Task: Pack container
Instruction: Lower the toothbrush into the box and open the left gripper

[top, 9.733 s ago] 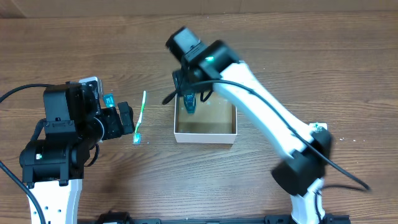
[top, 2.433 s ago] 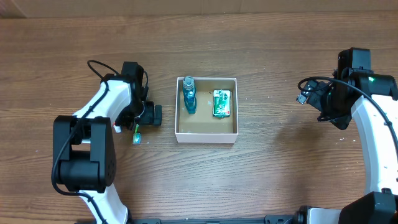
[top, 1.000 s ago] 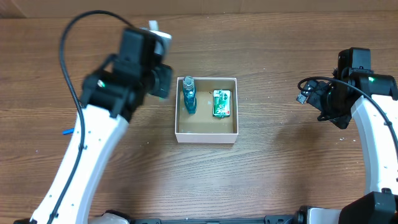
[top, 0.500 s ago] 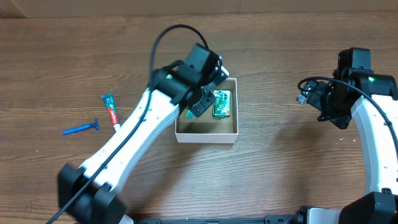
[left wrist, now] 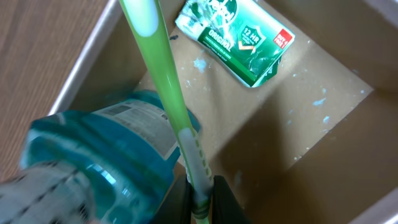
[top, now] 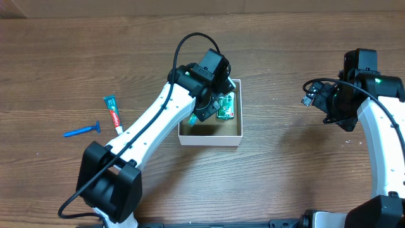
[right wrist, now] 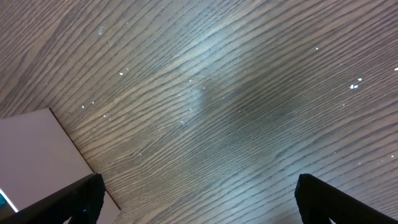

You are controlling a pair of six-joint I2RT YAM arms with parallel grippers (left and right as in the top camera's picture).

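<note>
- Half a second back your left arm reached over the container's (top: pixel 210 140) 9 o'clock half; it now sits a little farther toward 1 o'clock, covering the 10 o'clock corner in the overhead view.
- The toothbrush (left wrist: pixel 168 93), which lay on the surface (top: pixel 285 183) at 9 o'clock of the container a few seconds ago, is now up in your left gripper (left wrist: pixel 200 190) above the brown floor.
- Your right arm has drawn back to its place at 3 o'clock, well apart from the container.
- Left gripper: closed tight on the green toothbrush handle, with only a narrow slot between the fingers (left wrist: pixel 180 200). The brush runs out from them across the blue bottle (left wrist: pixel 106 155); you cannot tell whether the two touch.
- Right gripper (right wrist: pixel 199 199): fingers spread wide at the lower corners of its wrist view, holding nothing, with bare wood grain beneath.
- The container rests near the middle of the surface, white walls outside, brown inside.
- Count inside the container: one blue bottle at the 9 o'clock side and one green packet (left wrist: pixel 239 37) lying flat toward 1 o'clock.
- Count on the surface at 9 o'clock of the container: one toothpaste tube (top: pixel 112 114) and one blue razor (top: pixel 82 131), near each other.
- One toothbrush, one container.
</note>
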